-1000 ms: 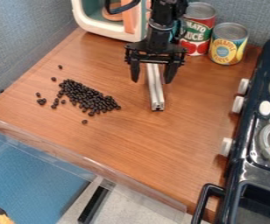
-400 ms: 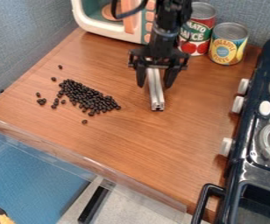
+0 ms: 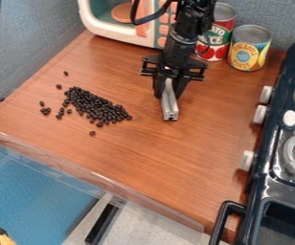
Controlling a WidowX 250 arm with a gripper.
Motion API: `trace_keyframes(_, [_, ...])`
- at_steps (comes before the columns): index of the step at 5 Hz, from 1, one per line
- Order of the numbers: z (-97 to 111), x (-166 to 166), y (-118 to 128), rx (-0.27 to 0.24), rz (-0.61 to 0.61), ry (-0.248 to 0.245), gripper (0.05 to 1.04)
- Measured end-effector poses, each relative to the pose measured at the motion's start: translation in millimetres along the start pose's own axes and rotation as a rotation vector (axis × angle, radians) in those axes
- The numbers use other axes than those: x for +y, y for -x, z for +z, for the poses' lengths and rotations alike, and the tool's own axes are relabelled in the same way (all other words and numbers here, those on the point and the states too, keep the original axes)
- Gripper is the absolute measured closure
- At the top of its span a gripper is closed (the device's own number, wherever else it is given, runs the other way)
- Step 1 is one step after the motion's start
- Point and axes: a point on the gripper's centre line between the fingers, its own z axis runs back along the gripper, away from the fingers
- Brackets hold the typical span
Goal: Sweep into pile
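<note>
With the black gripper [image 3: 167, 96], clasps the silver bar [image 3: 170, 113] from both sides on the wooden counter [image 3: 150, 162], in the camera view right of the dark beans [image 3: 97, 106]. Unlike before, when spread wide, now closes in, leaving the dark beans unmoved.

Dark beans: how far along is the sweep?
Done: most beans lie in one loose, spread patch. In hand: the gripper is closed on the metal bar, which stands apart from them. Left: gathering the strays around the patch and tightening it.
</note>
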Motion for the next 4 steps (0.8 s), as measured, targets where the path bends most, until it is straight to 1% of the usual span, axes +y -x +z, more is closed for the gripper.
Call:
trace_keyframes(1, [2, -3, -3, -0.033, -0.05, 0.062, 0.698])
trace_keyframes(2, [7, -2, -14, -0.042, -0.179, 0.172, 0.698])
trace_keyframes(3, [29, 17, -34, -0.12, -0.308, 0.228, 0.698])
trace_keyframes(4, [36, 41, -44, -0.122, -0.381, 0.284, 0.698])
